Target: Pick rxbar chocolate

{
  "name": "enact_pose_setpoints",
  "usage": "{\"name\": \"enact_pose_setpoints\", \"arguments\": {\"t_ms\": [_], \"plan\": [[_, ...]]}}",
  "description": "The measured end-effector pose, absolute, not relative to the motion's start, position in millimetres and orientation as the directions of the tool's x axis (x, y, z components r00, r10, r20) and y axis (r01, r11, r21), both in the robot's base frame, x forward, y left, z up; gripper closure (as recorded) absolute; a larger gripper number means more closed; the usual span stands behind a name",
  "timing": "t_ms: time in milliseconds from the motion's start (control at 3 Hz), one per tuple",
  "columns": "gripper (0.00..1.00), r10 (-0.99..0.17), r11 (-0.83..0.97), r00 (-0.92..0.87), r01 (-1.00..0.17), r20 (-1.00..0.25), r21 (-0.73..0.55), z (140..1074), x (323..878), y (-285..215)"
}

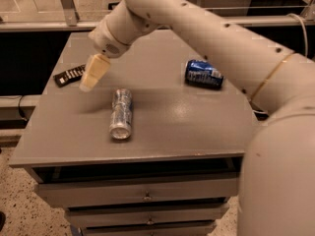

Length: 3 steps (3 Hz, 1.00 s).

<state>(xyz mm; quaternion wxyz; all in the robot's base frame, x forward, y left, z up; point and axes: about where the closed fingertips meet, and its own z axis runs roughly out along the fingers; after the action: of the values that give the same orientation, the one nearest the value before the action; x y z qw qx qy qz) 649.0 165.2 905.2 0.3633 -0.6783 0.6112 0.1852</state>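
The rxbar chocolate (pixel 69 75) is a flat black bar with pale lettering, lying near the left edge of the grey table (pixel 162 127). My gripper (pixel 92 75) hangs above the table just to the right of the bar, partly overlapping its right end in view. It holds nothing that I can see.
A silver can (pixel 121 113) lies on its side in the middle of the table, below and right of the gripper. A blue can (pixel 203 74) lies on its side at the right. My white arm crosses the upper right. Drawers (pixel 142 195) sit under the tabletop.
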Motion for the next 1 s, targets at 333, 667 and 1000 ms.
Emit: {"name": "enact_pose_setpoints", "arguments": {"t_ms": [333, 667, 1000], "plan": [[0.0, -0.668, 0.032, 0.155, -0.971, -0.728, -0.236, 880.5, 671.1, 211.4], [0.0, -0.671, 0.075, 0.086, -0.98, -0.736, -0.183, 861.7, 687.2, 233.8], [0.0, -0.681, 0.118, 0.02, -0.984, -0.732, -0.137, 848.1, 700.7, 242.1]]}}
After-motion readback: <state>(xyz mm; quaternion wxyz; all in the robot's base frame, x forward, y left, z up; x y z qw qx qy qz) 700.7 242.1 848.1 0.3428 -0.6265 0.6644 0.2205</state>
